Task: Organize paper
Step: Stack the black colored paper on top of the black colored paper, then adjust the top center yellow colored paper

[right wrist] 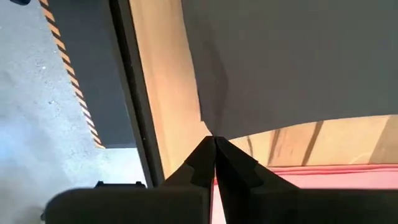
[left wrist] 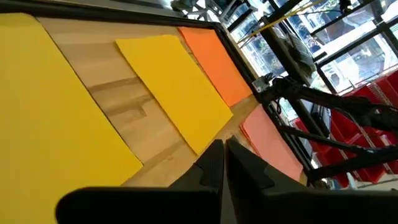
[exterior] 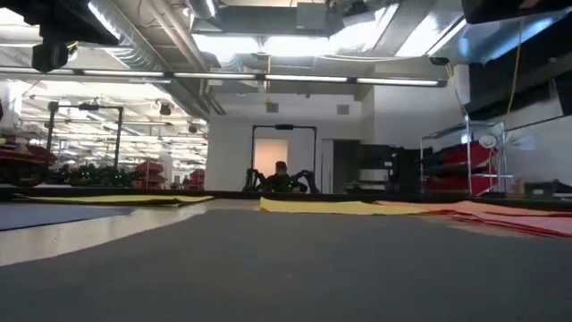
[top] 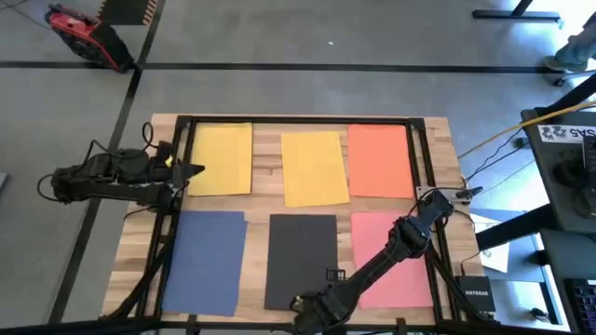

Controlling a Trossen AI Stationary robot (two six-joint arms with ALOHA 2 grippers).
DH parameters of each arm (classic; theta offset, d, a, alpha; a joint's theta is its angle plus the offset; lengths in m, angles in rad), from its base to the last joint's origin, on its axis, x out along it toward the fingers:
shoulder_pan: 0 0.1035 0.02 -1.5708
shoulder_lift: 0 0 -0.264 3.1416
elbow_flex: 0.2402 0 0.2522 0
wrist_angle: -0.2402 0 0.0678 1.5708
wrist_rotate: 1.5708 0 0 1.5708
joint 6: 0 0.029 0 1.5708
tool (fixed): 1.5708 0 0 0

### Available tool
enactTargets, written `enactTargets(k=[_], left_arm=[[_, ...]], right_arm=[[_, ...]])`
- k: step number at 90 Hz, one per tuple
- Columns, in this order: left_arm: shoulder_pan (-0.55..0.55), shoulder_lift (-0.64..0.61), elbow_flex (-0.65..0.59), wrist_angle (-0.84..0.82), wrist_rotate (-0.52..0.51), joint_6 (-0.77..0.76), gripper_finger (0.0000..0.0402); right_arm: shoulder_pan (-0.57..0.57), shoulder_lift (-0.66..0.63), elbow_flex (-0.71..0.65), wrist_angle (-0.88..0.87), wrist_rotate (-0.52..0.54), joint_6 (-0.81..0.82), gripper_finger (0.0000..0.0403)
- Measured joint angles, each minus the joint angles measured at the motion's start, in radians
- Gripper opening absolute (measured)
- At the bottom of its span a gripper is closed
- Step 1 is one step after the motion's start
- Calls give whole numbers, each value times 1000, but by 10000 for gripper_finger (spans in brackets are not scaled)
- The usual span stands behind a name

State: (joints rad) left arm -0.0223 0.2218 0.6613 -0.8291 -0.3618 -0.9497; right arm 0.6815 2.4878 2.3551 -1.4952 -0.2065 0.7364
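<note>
My right tool (right wrist: 214, 144), fingers pressed together, sits at a corner of the dark grey sheet (top: 301, 259). My left tool (left wrist: 222, 149), likewise closed, hovers beside the left yellow sheet (top: 221, 159). Six sheets lie flat on the worktop (top: 265, 154), long axes running front to back.

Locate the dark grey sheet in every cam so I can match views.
High view: the dark grey sheet lies in the near row's middle, between the blue and pink sheets.
Low view: it fills the foreground.
Left wrist view: not in it.
Right wrist view: it covers the upper right of the picture.
Shared landmark: the pink sheet, beside it in the high view, at the right edge in the low view, and along the bottom in the right wrist view.
</note>
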Motion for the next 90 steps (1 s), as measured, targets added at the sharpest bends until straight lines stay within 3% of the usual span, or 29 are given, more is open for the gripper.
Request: enactTargets(k=[30, 57, 66, 78, 90], left_arm=[[0, 0, 0, 0, 0, 9, 0], [0, 0, 0, 1, 0, 8, 0], [0, 0, 0, 1, 0, 8, 0], [0, 0, 0, 1, 0, 15, 0], [0, 0, 0, 5, 2, 30, 0]], right_arm=[[0, 0, 0, 1, 3, 37, 8], [-1, 0, 0, 0, 4, 37, 112], [-1, 0, 0, 0, -2, 35, 130], [-1, 0, 0, -7, -20, 8, 117], [-9, 0, 0, -44, 54, -2, 50]])
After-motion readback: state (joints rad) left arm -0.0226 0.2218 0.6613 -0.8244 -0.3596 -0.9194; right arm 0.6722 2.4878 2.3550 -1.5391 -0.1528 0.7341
